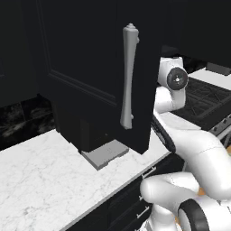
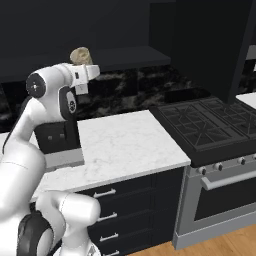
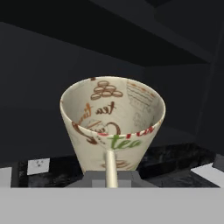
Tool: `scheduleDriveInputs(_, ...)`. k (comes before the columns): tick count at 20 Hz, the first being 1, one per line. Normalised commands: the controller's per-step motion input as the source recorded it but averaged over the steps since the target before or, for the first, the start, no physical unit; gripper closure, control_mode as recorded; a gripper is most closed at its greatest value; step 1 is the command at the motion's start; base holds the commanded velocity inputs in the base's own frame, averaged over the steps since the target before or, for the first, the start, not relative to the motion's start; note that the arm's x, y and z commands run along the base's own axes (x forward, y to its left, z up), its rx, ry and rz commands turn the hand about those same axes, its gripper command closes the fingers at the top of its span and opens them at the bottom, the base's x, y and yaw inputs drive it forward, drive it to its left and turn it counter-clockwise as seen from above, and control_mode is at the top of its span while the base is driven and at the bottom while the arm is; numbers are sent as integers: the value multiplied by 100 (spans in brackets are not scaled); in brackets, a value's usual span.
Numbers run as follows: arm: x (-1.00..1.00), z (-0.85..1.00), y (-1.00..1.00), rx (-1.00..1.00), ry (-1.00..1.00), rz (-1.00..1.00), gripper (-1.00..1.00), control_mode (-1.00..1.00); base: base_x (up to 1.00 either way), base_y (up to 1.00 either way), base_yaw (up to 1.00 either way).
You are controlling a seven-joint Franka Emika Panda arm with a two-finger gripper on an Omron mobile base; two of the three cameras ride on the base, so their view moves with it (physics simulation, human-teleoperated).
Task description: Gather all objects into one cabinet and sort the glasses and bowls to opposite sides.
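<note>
Right before my hand camera, the pincer (image 3: 109, 175) is clamped tight on the handle of the beige mug (image 3: 113, 122), whose open mouth faces me, printed with tea lettering inside. From the right base camera I see that mug (image 2: 80, 56) raised high at the arm's tip, level with the dark cabinet shelf (image 2: 125, 56), well above the white marble countertop (image 2: 125, 145). Beside it stands the stove (image 2: 210, 125).

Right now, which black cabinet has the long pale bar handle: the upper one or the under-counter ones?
The upper wall cabinet: its handle is a tall grey bar; the under-counter cabinets have short pulls.
</note>
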Motion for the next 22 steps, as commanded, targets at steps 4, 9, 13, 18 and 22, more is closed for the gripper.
scheduleDriveInputs(4, -98, -35, -71, 3, 2, 0, 100, -100, 0, 0, 0)
scheduleDriveInputs(9, -20, -7, -15, 1, 0, 0, 100, 100, -39, -61, 0)
scheduleDriveInputs(13, 0, 0, 0, 0, 0, 0, 100, 100, 5, -84, 5)
scheduleDriveInputs(18, 0, 0, 0, 0, 0, 0, 100, 100, 13, -83, 11)
scheduleDriveInputs(22, 0, 0, 0, 0, 0, 0, 100, 100, -98, -94, 8)
